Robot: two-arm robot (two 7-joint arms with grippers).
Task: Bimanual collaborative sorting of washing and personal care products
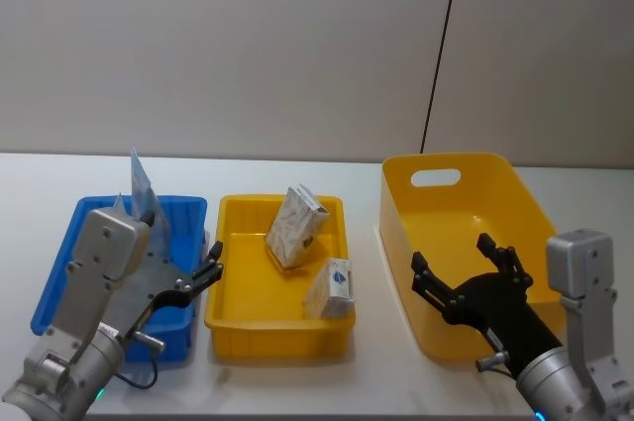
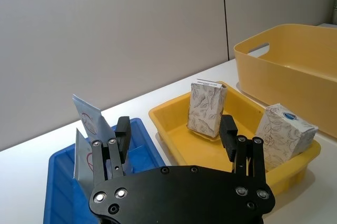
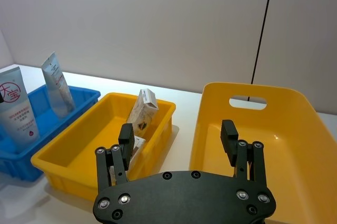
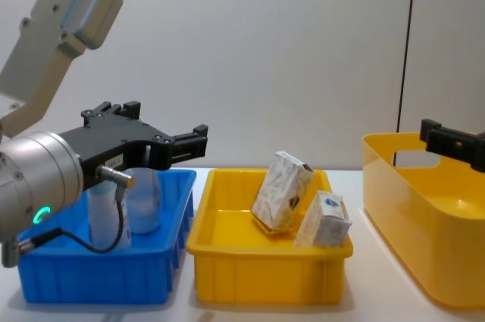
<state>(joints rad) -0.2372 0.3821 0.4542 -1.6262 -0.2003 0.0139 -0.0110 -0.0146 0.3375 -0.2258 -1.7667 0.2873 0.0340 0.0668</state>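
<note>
Jaws are standing apart and empty on both arms: the left gripper (image 1: 211, 264) is hovering over the blue bin (image 1: 61, 264) at its edge beside the yellow tray (image 1: 230, 327), the right gripper (image 1: 449, 249) over the deep yellow tub (image 1: 466, 158). Farther back, the large pack (image 1: 294, 226) and small pack (image 1: 332, 287) are leaning in the tray, and the red-logo tube (image 3: 18, 108) is standing in the bin. Sorting is apparently pausing between picks; the next move is likely calling for lowering onto one pack.

Tubes (image 3: 17, 109) in left bin (image 4: 98, 284), packs (image 4: 280, 189) in middle tray (image 4: 265, 276).

A lab-like room: bare white table (image 1: 297, 168), plain panel wall (image 1: 248, 45), plastic sorting bins (image 1: 277, 201)
</note>
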